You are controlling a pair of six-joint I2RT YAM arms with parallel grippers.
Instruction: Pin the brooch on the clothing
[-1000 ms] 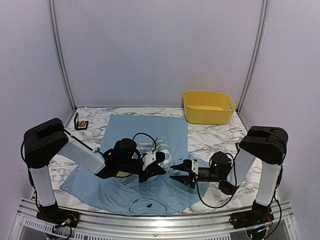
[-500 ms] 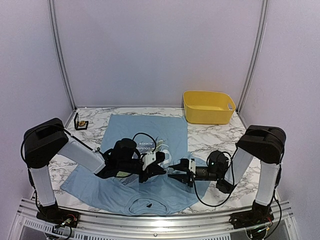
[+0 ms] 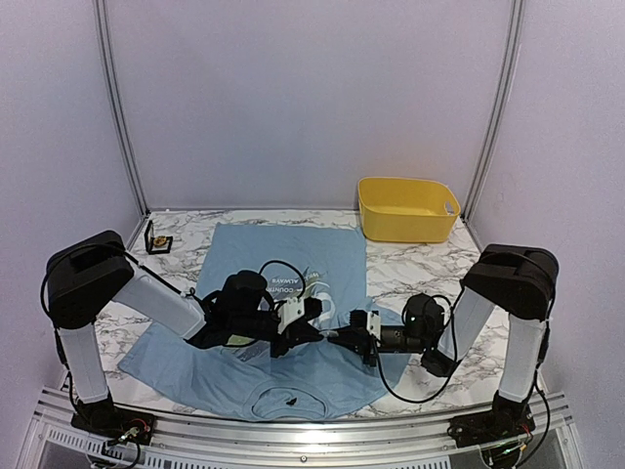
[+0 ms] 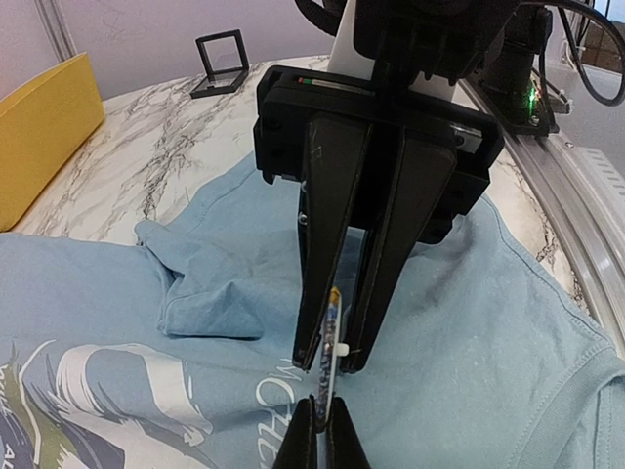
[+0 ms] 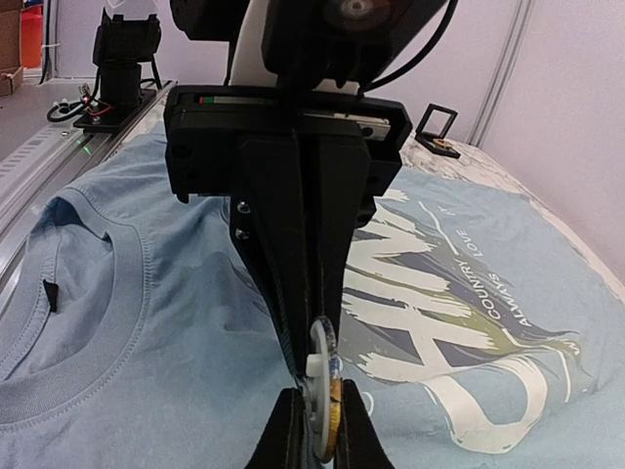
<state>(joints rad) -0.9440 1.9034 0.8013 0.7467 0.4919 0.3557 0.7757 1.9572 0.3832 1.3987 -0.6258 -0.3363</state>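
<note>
The T-shirt [image 3: 293, 256] lies flat on the tabletop [image 3: 410, 269], collar toward the arm bases, directly beneath both arms' tips, which meet nose to nose over its chest print. The left tool [image 4: 320, 440] is clenched on one edge of the brooch [image 5: 322, 391], and the right tool [image 5: 314, 435] pinches its disc from the opposite side. The brooch stands upright and edge-on above the fabric. Its pin is hidden, and whether it touches the cloth cannot be told.

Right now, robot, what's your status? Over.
Grippers: left gripper and right gripper both shut on the brooch. Brooch over the T-shirt print, not pinned yet. Nothing in the way; yellow bin at far corner.
</note>
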